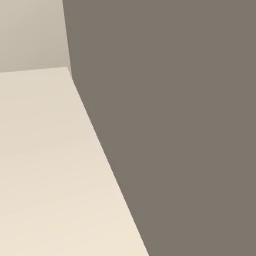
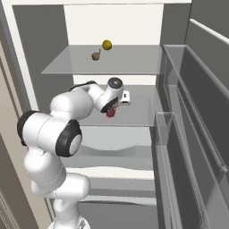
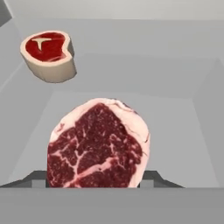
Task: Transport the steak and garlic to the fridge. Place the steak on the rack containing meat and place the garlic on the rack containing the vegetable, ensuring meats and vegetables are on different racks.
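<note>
The steak (image 3: 97,146), a dark red slab with a whitish fat edge, stands between my fingertips in the hand view. My gripper (image 3: 94,181) is shut on it. In the right base view the gripper (image 2: 112,111) reaches into the open fridge (image 2: 44,53), just above its middle rack (image 2: 143,114), with the red steak (image 2: 110,112) under the hand. A second cut of meat (image 3: 48,54), red with a thick pale rim, lies on the same rack, farther in and to the left. The garlic is the small brown item on the upper rack.
The upper rack (image 2: 134,62) carries a yellow round item (image 2: 106,44) and a small brown one (image 2: 95,55). The fridge door's bins (image 2: 179,134) stand close on the right. A plain grey panel (image 1: 175,125) and pale floor (image 1: 50,175) show in the left base view.
</note>
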Tool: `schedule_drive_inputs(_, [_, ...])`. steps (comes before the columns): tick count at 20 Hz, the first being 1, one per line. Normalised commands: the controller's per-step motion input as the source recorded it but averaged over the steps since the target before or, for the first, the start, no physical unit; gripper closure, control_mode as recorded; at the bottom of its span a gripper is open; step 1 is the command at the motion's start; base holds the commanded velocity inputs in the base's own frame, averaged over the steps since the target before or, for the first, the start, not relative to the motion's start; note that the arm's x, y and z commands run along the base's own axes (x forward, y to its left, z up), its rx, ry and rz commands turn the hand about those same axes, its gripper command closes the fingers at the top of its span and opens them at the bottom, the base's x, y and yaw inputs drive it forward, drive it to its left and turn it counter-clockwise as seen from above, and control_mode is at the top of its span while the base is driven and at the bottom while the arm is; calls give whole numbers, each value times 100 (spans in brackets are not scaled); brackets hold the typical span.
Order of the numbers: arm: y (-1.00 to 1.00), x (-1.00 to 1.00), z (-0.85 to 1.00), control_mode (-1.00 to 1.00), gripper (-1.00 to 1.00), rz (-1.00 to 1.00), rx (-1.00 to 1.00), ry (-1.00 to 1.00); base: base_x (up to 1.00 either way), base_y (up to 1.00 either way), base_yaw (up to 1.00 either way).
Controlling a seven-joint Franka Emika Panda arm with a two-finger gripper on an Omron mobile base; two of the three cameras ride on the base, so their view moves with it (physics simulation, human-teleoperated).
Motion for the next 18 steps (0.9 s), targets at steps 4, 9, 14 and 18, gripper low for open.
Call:
schedule_drive_inputs(4, [-5, 35, -35, -100, 100, 0, 1, 0, 0, 0, 0])
schedule_drive_inputs(9, [-1, 8, -31, -100, -100, 0, 1, 0, 0, 0, 0])
schedule_drive_inputs(14, [-4, -30, -6, -100, -100, 0, 0, -8, 0, 0, 0])
schedule_drive_inputs(18, [0, -8, 0, -100, -100, 0, 0, -11, 0, 0, 0])
